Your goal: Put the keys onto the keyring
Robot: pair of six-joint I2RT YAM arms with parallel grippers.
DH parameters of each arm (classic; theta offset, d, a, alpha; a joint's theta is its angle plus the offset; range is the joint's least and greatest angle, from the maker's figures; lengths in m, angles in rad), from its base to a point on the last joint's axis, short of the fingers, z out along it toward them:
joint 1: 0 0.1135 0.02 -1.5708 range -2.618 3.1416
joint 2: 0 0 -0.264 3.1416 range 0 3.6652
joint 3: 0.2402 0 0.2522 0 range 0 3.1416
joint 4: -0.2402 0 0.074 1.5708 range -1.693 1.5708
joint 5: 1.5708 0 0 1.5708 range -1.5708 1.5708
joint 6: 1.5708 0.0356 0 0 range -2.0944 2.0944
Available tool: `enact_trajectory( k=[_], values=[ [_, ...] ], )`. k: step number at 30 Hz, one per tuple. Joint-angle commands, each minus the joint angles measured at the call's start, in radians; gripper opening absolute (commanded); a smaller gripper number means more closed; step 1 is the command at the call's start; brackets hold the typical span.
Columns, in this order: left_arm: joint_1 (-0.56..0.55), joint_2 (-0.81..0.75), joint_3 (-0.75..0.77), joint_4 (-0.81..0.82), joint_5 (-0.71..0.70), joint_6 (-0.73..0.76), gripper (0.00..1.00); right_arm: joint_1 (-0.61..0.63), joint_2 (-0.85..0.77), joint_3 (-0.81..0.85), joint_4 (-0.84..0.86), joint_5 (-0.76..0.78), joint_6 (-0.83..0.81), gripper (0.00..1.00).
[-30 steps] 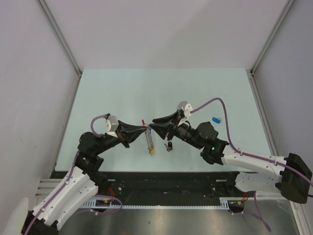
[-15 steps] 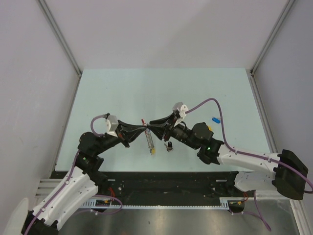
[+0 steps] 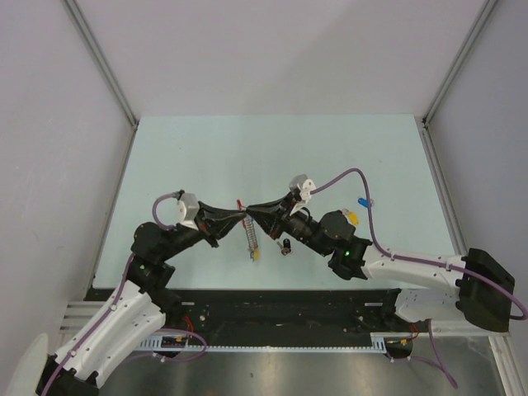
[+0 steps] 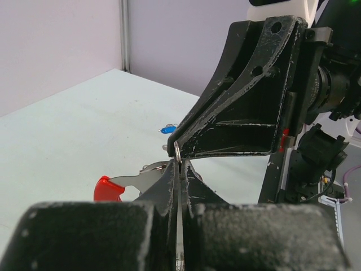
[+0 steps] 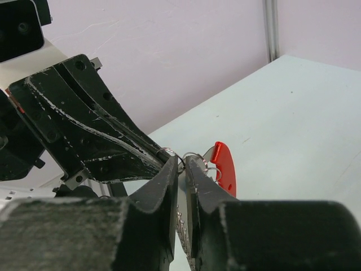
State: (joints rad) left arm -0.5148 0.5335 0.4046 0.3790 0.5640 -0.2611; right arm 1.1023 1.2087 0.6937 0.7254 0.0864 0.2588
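The keyring (image 3: 242, 206) is held above the table between both grippers; its red section (image 4: 107, 189) sticks out to one side, and a chain with a yellow tag (image 3: 256, 254) hangs from it. My left gripper (image 4: 181, 164) is shut on its grey metal. My right gripper (image 5: 181, 161) meets it tip to tip, its jaws pinched on the ring's metal beside the red section (image 5: 224, 166) and small silver rings. The black-tagged key (image 3: 285, 246) lies on the table under the right gripper. The blue-tagged key (image 3: 363, 201) lies to the right.
The pale green table (image 3: 206, 157) is walled by grey panels at the back and sides. The right arm's purple cable (image 3: 355, 175) loops above the blue key. The left arm (image 3: 165, 239) reaches in from the lower left.
My right gripper has moved left and now meets the left gripper's tips at the keyring. The left arm, keyring and both keys have stayed where they were.
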Motion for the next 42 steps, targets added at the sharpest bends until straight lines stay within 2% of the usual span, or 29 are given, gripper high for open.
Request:
enact_trajectory(
  k=[1, 2, 3, 17, 33, 42],
  values=[
    [-0.004, -0.015, 0.007, 0.044, 0.014, 0.010, 0.00, 0.011, 0.011, 0.000, 0.071, 0.033, -0.010, 0.10],
    [-0.005, -0.015, 0.007, 0.041, 0.013, 0.011, 0.00, 0.013, 0.009, 0.001, 0.072, 0.032, -0.018, 0.02],
    [-0.004, -0.015, 0.008, 0.032, 0.014, 0.014, 0.00, 0.013, 0.005, 0.001, 0.069, 0.032, -0.036, 0.00],
    [-0.004, -0.003, 0.077, -0.150, 0.011, 0.118, 0.03, 0.011, -0.066, 0.079, -0.121, -0.040, -0.320, 0.00],
    [-0.004, 0.052, 0.138, -0.252, 0.034, 0.178, 0.24, 0.011, -0.052, 0.171, -0.259, -0.143, -0.438, 0.00],
    [-0.004, 0.040, 0.198, -0.399, 0.017, 0.298, 0.32, 0.011, -0.058, 0.196, -0.328, -0.160, -0.497, 0.00]
  ],
)
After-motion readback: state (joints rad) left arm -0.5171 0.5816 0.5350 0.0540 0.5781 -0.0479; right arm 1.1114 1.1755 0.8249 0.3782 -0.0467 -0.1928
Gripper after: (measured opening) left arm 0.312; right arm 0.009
